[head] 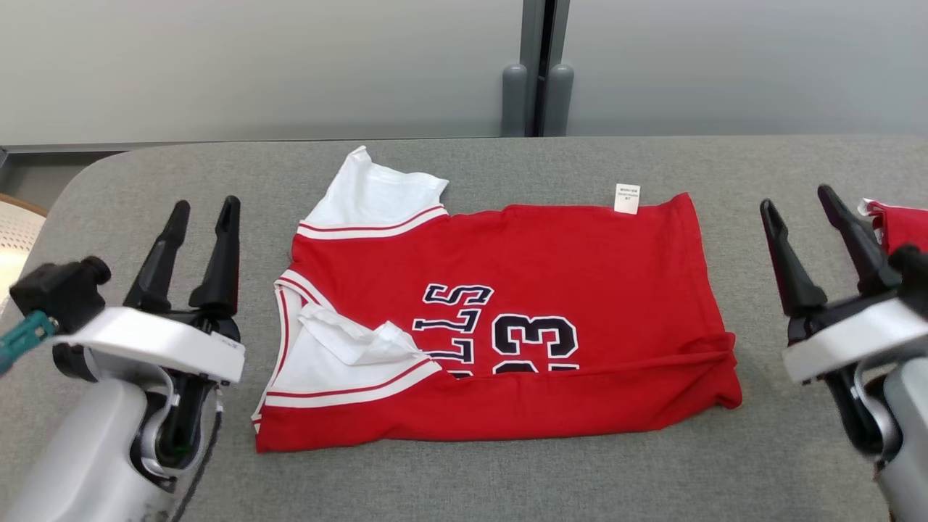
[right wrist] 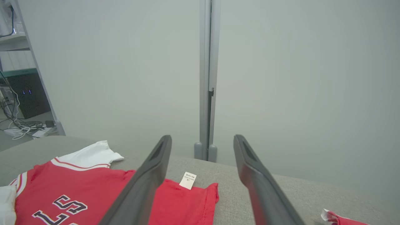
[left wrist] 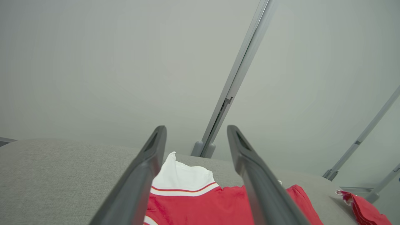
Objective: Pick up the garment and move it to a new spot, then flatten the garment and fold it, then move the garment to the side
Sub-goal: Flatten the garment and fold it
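Observation:
The garment [head: 507, 319] is a red jersey with white sleeves and dark numbers. It lies spread on the grey table [head: 464, 167], its lower edge folded up along the near side. My left gripper [head: 203, 206] is open, held off the garment's left side with nothing between its fingers. My right gripper [head: 797, 199] is open too, off the garment's right side. In the left wrist view, the garment [left wrist: 200, 200] shows between my left gripper's [left wrist: 197, 129] fingers. The right wrist view has the garment [right wrist: 78, 190] lower left of my right gripper [right wrist: 202, 139].
A second red cloth [head: 899, 221] lies at the table's right edge, just behind my right gripper, and also appears as a red cloth [left wrist: 362, 207] in the left wrist view. A grey partition wall [head: 290, 65] stands behind the table. A pale round object [head: 14, 225] sits off the table's left.

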Tool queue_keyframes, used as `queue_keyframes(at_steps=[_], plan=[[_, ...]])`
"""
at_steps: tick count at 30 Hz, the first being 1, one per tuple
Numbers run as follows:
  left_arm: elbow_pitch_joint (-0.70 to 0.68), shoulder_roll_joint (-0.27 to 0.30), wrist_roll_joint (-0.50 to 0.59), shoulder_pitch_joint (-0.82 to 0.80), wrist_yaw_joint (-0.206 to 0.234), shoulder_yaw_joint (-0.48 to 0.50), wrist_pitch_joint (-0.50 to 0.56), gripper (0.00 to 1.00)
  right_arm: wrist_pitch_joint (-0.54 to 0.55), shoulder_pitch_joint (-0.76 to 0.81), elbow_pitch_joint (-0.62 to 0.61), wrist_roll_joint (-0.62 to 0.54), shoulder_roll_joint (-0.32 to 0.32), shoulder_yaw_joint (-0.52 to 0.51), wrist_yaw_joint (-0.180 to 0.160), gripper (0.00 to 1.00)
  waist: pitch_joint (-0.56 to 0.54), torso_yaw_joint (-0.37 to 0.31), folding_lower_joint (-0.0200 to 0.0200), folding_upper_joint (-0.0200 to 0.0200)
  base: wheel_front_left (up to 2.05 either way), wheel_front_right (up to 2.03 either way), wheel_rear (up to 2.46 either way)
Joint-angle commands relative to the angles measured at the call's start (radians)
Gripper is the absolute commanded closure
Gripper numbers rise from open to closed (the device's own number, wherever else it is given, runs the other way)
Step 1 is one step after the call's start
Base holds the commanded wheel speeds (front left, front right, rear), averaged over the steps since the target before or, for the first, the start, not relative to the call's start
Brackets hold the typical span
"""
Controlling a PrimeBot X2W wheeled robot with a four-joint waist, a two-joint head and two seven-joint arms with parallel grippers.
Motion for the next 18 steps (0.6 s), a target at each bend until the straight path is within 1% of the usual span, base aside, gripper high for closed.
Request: queue_keyframes(at_steps=[1, 3, 6, 10, 12, 14, 18], plan=[[-0.032, -0.04, 0.07, 0.049, 0.01, 0.07, -0.001, 0.0, -0.003, 0.078, -0.054, -0.077, 0.043, -0.078, -0.001, 0.0, -0.006, 0.007, 0.0, 0.0, 0.0, 0.0, 0.0], [-0.065, -0.112, 0.161, 0.126, 0.007, 0.16, -0.001, 0.0, -0.003, 0.159, -0.134, -0.184, 0.101, -0.188, -0.001, 0.0, -0.01, 0.012, 0.0, 0.0, 0.0, 0.0, 0.0], [-0.087, -0.2, 0.309, 0.216, -0.02, 0.242, -0.001, 0.0, -0.003, 0.274, -0.224, -0.291, 0.189, -0.284, -0.001, 0.0, -0.016, 0.016, 0.0, 0.0, 0.0, 0.0, 0.0], [-0.081, -0.305, 0.453, 0.307, -0.053, 0.331, -0.001, 0.0, -0.003, 0.363, -0.291, -0.373, 0.263, -0.331, -0.001, 0.0, -0.018, 0.017, 0.0, 0.0, 0.0, 0.0, 0.0], [-0.057, -0.352, 0.493, 0.349, -0.068, 0.367, -0.001, 0.0, -0.003, 0.392, -0.299, -0.389, 0.292, -0.344, -0.001, 0.0, -0.02, 0.016, 0.0, 0.0, 0.0, 0.0, 0.0], [-0.024, -0.382, 0.498, 0.376, -0.084, 0.401, -0.001, 0.0, -0.003, 0.411, -0.31, -0.395, 0.316, -0.356, -0.001, 0.0, -0.024, 0.016, 0.0, 0.0, 0.0, 0.0, 0.0], [0.045, -0.406, 0.554, 0.394, -0.104, 0.427, -0.001, 0.0, -0.003, 0.445, -0.315, -0.411, 0.341, -0.365, -0.001, 0.0, -0.027, 0.017, 0.0, 0.0, 0.0, 0.0, 0.0]])
